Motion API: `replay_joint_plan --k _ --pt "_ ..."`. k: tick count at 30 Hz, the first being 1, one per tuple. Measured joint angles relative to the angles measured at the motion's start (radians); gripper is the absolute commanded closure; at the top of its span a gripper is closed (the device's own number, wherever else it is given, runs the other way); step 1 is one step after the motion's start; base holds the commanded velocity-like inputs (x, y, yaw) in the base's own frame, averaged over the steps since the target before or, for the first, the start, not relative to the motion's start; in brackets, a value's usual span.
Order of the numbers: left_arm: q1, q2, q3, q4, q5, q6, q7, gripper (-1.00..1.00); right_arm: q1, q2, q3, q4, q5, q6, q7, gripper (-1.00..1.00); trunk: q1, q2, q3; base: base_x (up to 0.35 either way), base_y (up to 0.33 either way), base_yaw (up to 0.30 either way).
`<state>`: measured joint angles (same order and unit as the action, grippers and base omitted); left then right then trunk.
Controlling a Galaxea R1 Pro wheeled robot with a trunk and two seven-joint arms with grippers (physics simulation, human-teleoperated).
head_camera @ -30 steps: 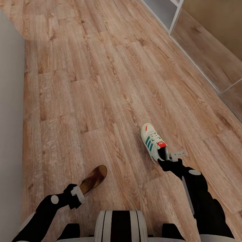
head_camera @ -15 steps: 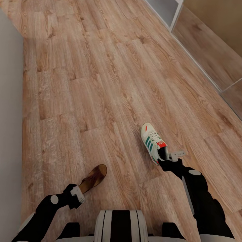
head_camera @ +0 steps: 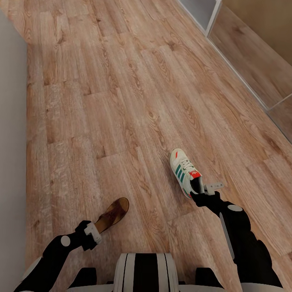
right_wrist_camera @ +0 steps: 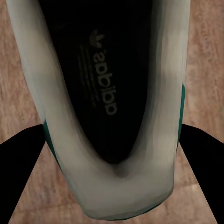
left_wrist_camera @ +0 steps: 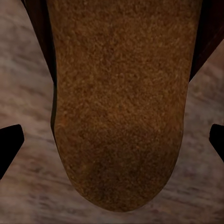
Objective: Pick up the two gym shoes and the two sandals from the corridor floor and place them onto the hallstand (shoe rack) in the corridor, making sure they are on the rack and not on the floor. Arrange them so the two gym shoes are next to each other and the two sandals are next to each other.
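My right gripper (head_camera: 202,192) is shut on the heel of a white gym shoe (head_camera: 183,170) with green stripes and a red-orange tongue tab. Its toe points away from me, over the corridor floor (head_camera: 121,101). In the right wrist view the shoe's white heel (right_wrist_camera: 107,186) sits between the dark fingers (right_wrist_camera: 23,168). My left gripper (head_camera: 94,232) is open around the near end of a brown sandal (head_camera: 113,214). The left wrist view looks onto the sandal's footbed (left_wrist_camera: 116,102), with black fingertips (left_wrist_camera: 9,144) at either side.
A grey wall (head_camera: 10,121) runs along the left. At the top right stands the corner of a pale grey shelf unit (head_camera: 200,12); I cannot tell whether it is the hallstand. A wood-toned panel with a pale rail (head_camera: 259,48) lines the right side.
The floor and the shelf corner have shifted slightly in the picture, so the camera has moved. Both arms, the gym shoe and the sandal keep their places relative to me.
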<state>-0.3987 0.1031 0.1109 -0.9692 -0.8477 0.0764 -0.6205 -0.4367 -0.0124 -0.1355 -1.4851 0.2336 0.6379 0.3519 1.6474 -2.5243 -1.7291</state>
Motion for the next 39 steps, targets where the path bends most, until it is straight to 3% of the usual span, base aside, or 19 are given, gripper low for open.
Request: replay_joint_plan --k 27,30,39 --pt "0.000 0.000 0.001 0.001 -0.001 0.002 0.002 -1.00 0.000 0.000 0.000 0.000 0.000 0.000 0.000 1.00 0.000 0.000 0.000 0.000 0.000 0.000" --pt "0.000 0.001 0.001 0.001 -0.002 0.002 0.002 -1.00 0.000 0.000 0.000 0.000 0.001 0.000 0.000 1.00 0.001 -0.001 -0.011 0.000 0.000 0.000" --pt "0.000 0.002 0.002 0.000 -0.002 0.002 0.003 -1.00 0.000 0.000 0.000 0.000 0.000 0.000 0.000 1.00 0.001 -0.001 -0.012 0.000 0.000 0.000"
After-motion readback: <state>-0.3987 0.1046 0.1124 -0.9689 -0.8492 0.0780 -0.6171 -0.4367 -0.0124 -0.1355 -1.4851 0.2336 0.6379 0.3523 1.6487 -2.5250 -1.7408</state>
